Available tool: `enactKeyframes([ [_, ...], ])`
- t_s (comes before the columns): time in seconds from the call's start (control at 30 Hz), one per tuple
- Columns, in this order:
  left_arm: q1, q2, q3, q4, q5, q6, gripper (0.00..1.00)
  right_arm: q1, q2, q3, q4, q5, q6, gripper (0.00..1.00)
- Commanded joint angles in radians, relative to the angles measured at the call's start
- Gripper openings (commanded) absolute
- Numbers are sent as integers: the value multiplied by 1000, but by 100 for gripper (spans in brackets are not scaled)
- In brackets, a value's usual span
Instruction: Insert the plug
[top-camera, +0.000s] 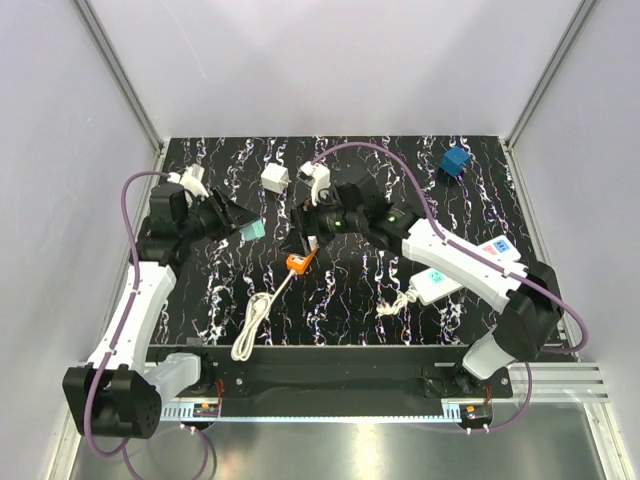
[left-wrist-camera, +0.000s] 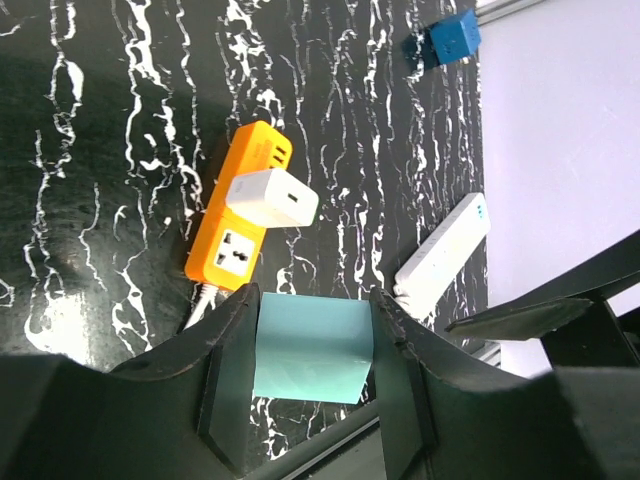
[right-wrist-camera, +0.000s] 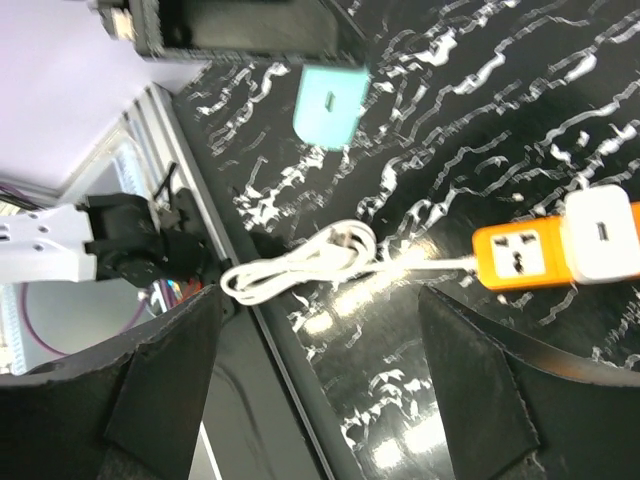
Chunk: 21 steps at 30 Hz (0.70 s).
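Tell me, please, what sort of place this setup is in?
Probably a lab robot test cell: grey walls on an aluminium frame enclose a black marbled tabletop, a left arm and a right arm are bolted at its near edge, and an orange power strip and a blue plug lie out as props.

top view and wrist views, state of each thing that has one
blue plug, lying loose, not inserted
pale teal cube, gripped by the left fingers
right fingers, open, empty
orange power strip, one socket free
white adapter, plugged into the orange power strip
white power strip, lying flat, no plug seen in it
white cable, bundled
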Motion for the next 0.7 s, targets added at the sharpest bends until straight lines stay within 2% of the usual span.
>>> enactKeyframes([
  [0.0,-21,-33,-3,80,24,-30,0,28,28,53,74,17,26,84],
  [0.5,-119,-20,-40,141,-2,-82,0,107,135,116,109,144,66,72],
  [0.67,-138,-13,-49,144,-13,-90,0,107,148,121,129,206,100,56],
])
